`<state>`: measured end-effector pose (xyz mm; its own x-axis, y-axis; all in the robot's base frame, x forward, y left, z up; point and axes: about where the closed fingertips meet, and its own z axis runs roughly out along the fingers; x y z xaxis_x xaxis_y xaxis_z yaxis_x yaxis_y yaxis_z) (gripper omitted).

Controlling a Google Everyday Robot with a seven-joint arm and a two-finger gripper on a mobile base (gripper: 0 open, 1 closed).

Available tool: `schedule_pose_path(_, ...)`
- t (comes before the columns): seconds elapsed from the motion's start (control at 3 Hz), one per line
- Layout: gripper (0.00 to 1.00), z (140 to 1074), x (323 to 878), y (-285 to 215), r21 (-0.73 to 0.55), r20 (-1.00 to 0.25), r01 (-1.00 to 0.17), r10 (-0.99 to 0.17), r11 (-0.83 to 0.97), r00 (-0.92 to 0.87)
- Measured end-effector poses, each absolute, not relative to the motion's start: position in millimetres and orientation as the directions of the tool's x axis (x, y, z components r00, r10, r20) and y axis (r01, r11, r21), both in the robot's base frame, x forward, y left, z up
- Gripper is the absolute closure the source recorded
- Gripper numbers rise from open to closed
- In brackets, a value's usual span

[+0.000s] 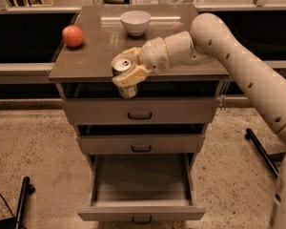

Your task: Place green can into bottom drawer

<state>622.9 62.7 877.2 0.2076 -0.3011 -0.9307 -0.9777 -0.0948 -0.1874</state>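
Observation:
My gripper (125,70) is shut on the green can (124,78) and holds it upright in the air, just off the front edge of the cabinet top. The can's silver top with its pull tab shows between the fingers (129,55). The bottom drawer (141,187) is pulled open below, and its inside holds nothing. The can hangs above the drawer's left half, about level with the cabinet top.
A red apple (73,36) lies at the left on the cabinet top (90,56). A white bowl (135,22) stands at the back middle. The top and middle drawer (141,144) are closed. Dark posts stand on the floor at the left (22,199) and right (260,149).

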Motion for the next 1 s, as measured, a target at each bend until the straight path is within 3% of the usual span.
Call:
schedule_pose_path(0.67,1.00,828,608,72,-0.081,-0.942,-0.989,-0.314,-0.127,0.118)
schedule_pose_path(1.0,1.00,772,594,48,0.005,-0.972,-1.000,-0.234,-0.019,-0.001)
